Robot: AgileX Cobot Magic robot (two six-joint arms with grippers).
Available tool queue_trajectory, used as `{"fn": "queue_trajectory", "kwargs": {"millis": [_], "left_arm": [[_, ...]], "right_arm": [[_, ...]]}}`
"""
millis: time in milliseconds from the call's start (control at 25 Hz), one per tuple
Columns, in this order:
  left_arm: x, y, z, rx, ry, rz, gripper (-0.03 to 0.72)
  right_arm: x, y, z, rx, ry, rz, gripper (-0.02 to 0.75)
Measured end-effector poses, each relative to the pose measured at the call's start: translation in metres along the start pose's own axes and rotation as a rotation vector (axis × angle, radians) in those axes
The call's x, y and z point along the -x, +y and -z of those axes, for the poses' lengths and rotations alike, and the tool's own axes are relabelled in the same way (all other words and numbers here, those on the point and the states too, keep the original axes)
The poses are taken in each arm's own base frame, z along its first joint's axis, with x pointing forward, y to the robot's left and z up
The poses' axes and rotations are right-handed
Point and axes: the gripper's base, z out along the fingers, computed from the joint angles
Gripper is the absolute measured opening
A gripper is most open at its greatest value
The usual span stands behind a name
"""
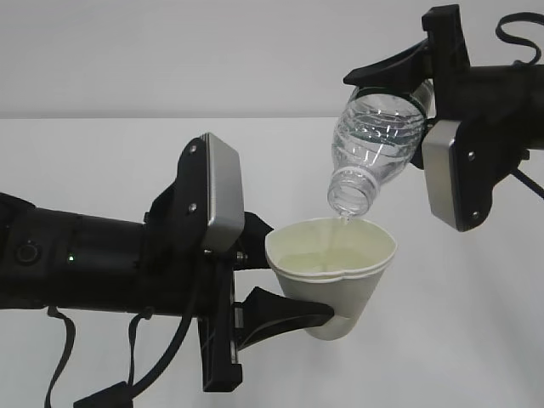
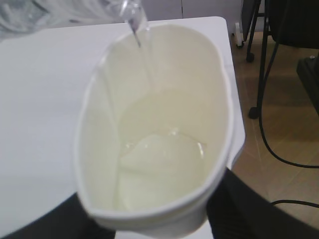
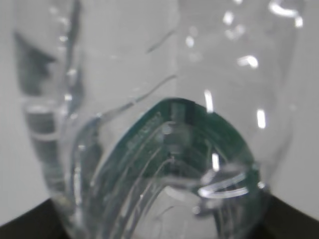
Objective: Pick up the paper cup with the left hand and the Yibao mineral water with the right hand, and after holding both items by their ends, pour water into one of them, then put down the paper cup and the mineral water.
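My left gripper (image 1: pixel 297 272) is shut on the white paper cup (image 1: pixel 336 268) and holds it by its lower part, tilted, above the table. Its sides are squeezed into an oval. My right gripper (image 1: pixel 401 98) is shut on the Yibao mineral water (image 1: pixel 374 140), which is tipped neck-down with its open mouth just over the cup's rim. A thin stream of water (image 2: pixel 144 55) falls into the cup (image 2: pixel 159 149), and the water in it stands over half way up. The bottle (image 3: pixel 164 99) and its green label (image 3: pixel 184 144) fill the right wrist view. Only dark fingers (image 2: pixel 249 209) show beside the cup.
The white table (image 1: pixel 102 153) lies under both arms. In the left wrist view its right edge (image 2: pixel 230 59) gives onto a wooden floor with chair legs (image 2: pixel 256 64) and black cables (image 2: pixel 279 154). A cable hangs under the left arm (image 1: pixel 59 357).
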Motion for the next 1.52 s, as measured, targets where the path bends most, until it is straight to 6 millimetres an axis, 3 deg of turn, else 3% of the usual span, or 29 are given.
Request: {"fn": "queue_trajectory", "kwargs": {"millis": [1520], "left_arm": [[-0.0002, 0.0001, 0.0, 0.001, 0.002, 0.0, 0.363]], "right_arm": [[-0.0003, -0.0003, 0.0, -0.003, 0.003, 0.018, 0.453]]}}
